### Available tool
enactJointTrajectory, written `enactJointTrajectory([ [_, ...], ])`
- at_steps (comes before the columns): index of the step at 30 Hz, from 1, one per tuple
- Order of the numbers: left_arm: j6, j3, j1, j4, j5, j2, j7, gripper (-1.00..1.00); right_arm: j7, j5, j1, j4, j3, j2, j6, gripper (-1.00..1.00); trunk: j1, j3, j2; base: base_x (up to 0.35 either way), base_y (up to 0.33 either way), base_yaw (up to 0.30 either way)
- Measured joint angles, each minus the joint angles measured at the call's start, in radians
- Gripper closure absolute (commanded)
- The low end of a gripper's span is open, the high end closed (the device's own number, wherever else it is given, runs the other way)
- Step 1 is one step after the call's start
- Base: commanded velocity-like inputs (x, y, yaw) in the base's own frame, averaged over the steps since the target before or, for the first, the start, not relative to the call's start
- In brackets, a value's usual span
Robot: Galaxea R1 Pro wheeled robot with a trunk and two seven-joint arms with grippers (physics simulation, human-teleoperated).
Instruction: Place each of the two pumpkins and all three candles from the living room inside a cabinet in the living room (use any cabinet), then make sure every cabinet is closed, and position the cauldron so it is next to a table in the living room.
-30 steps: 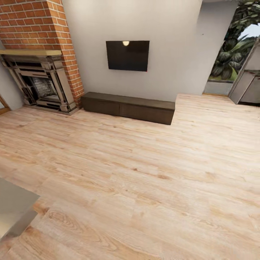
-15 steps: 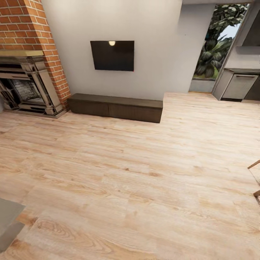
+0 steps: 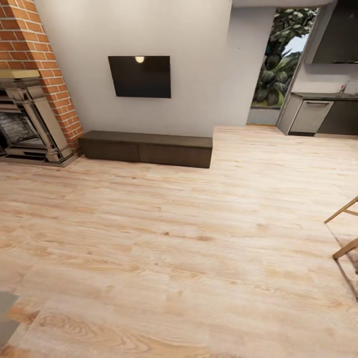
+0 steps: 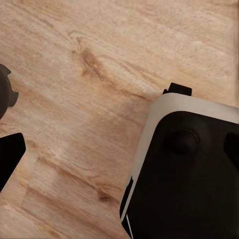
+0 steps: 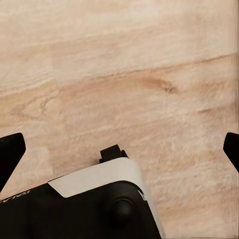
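Note:
The long low dark-brown cabinet (image 3: 146, 148) stands shut against the far wall under a wall TV. A grey corner of the table (image 3: 5, 313) pokes in at the lower left of the head view. The pumpkins and the candles are out of view, but the cauldron's dark round edge shows at the left of the left wrist view. My left gripper (image 4: 119, 154) hangs over bare wood floor with one black fingertip (image 4: 10, 159) at the picture's edge, holding nothing. My right gripper (image 5: 119, 149) is open over the floor, its fingertips (image 5: 11, 152) far apart and nothing between them.
A brick fireplace (image 3: 27, 124) stands at the far left. A kitchen counter (image 3: 318, 112) and a window with plants lie at the far right. Wooden chair legs (image 3: 343, 233) enter at the right edge. Wide wood floor (image 3: 179, 238) stretches ahead. My white-and-black base (image 4: 189, 169) shows below the wrists.
The head camera has swung to the right: cabinet, TV and fireplace slid left in the picture, the table corner shrank, and the kitchen and chair legs came into view.

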Motion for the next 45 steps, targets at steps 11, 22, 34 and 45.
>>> enactJointTrajectory([
  [11,-0.001,0.002,0.0,0.0,-0.002,-0.01,-0.001,-1.0,0.006,-0.128,0.0,0.001,0.001,-0.001,0.004,-1.0,0.0,0.0,0.0,0.0,0.0,-0.284],
  [22,0.005,0.002,0.0,0.0,-0.002,-0.016,-0.006,-1.0,0.009,-0.155,0.0,0.001,0.003,-0.001,0.008,-1.0,0.0,0.0,0.0,0.0,0.0,-0.284],
  [34,0.008,0.007,0.0,0.0,0.001,-0.017,-0.005,-1.0,0.01,-0.148,0.0,0.001,0.003,-0.002,0.009,-1.0,0.0,0.0,0.0,0.014,0.0,-0.091],
  [45,-0.027,0.012,0.0,-0.001,0.001,-0.036,-0.013,-1.0,0.009,-0.156,0.0,0.001,0.003,-0.003,0.001,-1.0,0.0,0.0,0.0,0.258,0.0,-0.001],
])
